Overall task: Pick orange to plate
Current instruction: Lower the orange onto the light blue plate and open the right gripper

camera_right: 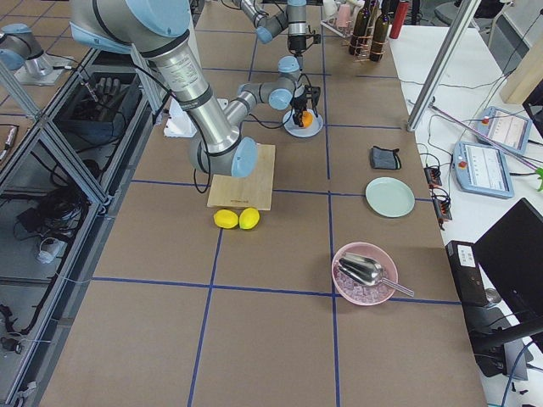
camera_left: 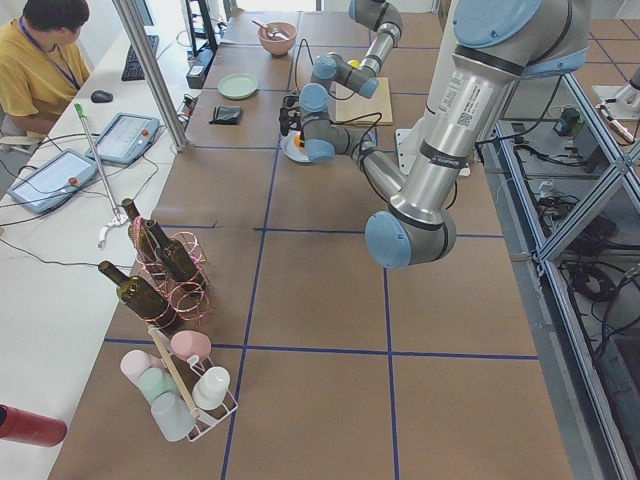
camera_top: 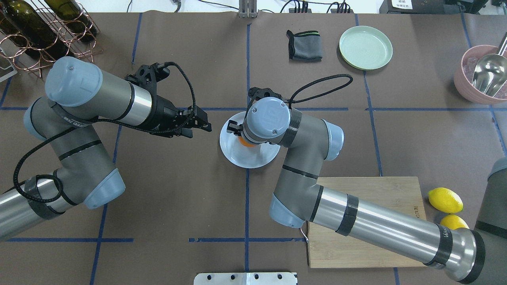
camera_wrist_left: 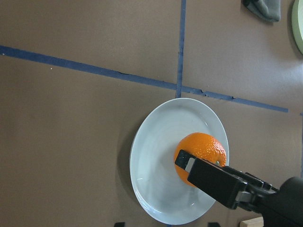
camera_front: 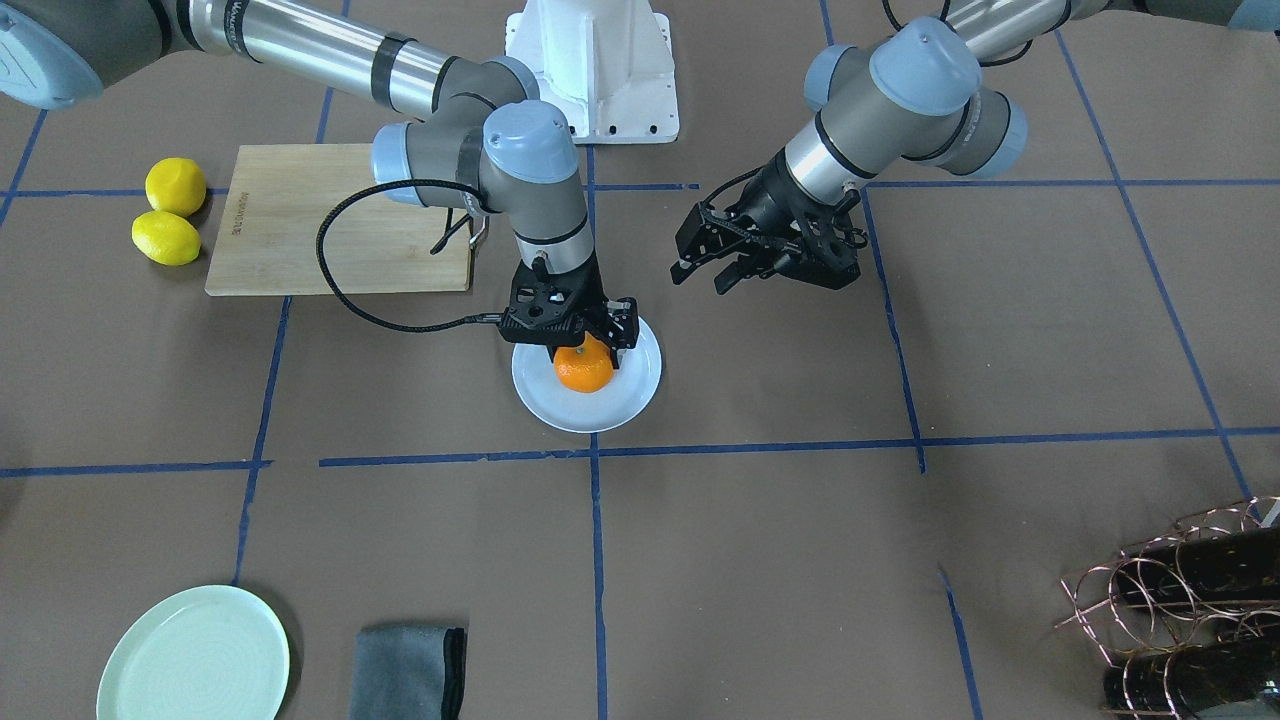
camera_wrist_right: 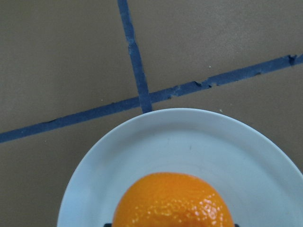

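The orange (camera_front: pixel 583 368) rests on the pale blue-white plate (camera_front: pixel 560 410) at the middle of the table. My right gripper (camera_front: pixel 585 345) points straight down over it, one finger on each side of the fruit, shut on the orange. In the left wrist view one black finger (camera_wrist_left: pixel 189 163) lies against the orange (camera_wrist_left: pixel 203 149) on the plate (camera_wrist_left: pixel 151 170). The right wrist view shows the orange (camera_wrist_right: pixel 173 203) close below and the plate rim (camera_wrist_right: pixel 189 142) beyond it. My left gripper (camera_front: pixel 705 278) hangs open and empty beside the plate, above the table.
Two lemons (camera_front: pixel 175 185) lie beside a wooden cutting board (camera_front: pixel 330 220) under my right arm. A mint-green plate (camera_front: pixel 195 655) and a grey cloth (camera_front: pixel 408 670) sit on the far side. A wire bottle rack (camera_front: pixel 1190 600) and a pink bowl (camera_top: pixel 481 75) occupy the corners.
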Robot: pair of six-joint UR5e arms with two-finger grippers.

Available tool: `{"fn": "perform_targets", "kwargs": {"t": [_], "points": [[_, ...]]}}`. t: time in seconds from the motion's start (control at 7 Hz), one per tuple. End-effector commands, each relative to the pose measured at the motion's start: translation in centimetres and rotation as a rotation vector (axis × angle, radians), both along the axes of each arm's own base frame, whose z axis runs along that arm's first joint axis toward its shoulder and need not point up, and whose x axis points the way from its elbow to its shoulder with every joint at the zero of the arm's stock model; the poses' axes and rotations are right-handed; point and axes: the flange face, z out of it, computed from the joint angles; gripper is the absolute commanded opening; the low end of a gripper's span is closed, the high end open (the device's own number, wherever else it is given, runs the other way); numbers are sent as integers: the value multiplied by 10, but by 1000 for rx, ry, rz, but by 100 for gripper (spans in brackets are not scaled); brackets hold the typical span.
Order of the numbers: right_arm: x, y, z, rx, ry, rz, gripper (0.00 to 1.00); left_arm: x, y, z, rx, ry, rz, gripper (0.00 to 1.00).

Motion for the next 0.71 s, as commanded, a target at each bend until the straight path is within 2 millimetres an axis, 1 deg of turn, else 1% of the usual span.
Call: {"fn": "perform_targets", "kwargs": {"t": [0.0, 0.14, 0.43, 0.57], "points": [[-4, -2, 6, -1, 19, -4, 88, 0, 0, 0, 0, 0, 0, 66], [-3, -2, 4, -3, 31, -1, 100, -1, 0, -1, -1, 1, -2, 66], [2, 1, -5, 7, 13, -9, 100, -1, 0, -1, 1, 1, -1, 66], [21, 8, -13, 16, -15, -10, 100, -1, -1, 1, -1, -1, -1, 66]]}}
